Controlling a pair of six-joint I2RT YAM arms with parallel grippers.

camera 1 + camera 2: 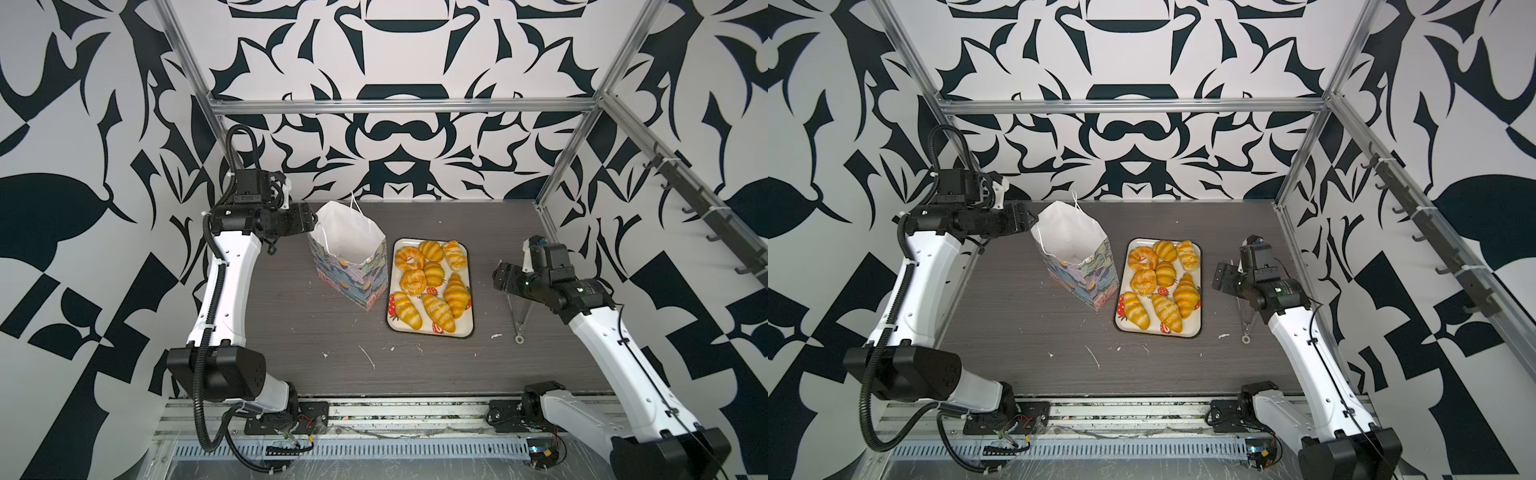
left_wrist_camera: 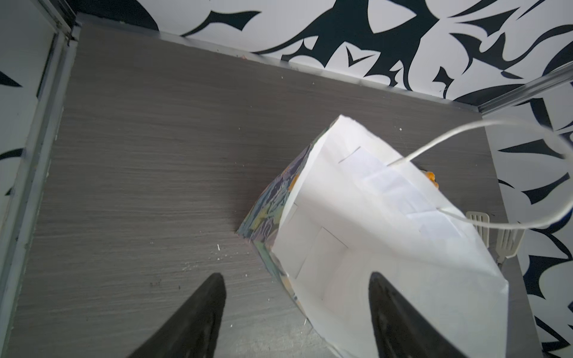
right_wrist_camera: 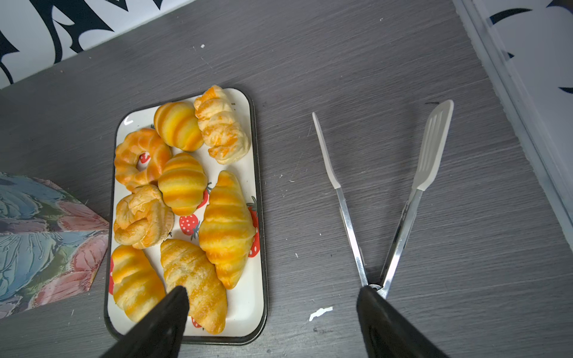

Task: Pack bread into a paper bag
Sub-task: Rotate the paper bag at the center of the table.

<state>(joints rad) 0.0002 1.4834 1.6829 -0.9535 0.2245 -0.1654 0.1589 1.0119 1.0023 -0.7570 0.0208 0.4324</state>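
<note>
Packing appears to be at its opening step: the paper bag (image 1: 349, 255) stands upright on the bench (image 1: 332, 365), mouth open and white interior bare, just left of the strawberry-print tray (image 3: 248, 305). The bread (image 1: 434, 272), eight glossy pastries by count, lies on that tray, none in the bag. The left arm (image 1: 232, 266) reaches to the bag's far-left rim. Its jaws stand apart and pinch nothing: in the left wrist view one finger shows over the bag's inside and one over bare bench. The right arm (image 1: 602, 345) hangs above the strip of bench between the tray and a pair of tongs (image 3: 432, 148), which lie spread open to the tray's right. Its jaws are wide too, and empty. The next move likely falls to the right arm: come down on the tongs or on a near croissant, close without crushing it, and carry it left over the bag's mouth while the left arm steadies the thin paper wall.
</note>
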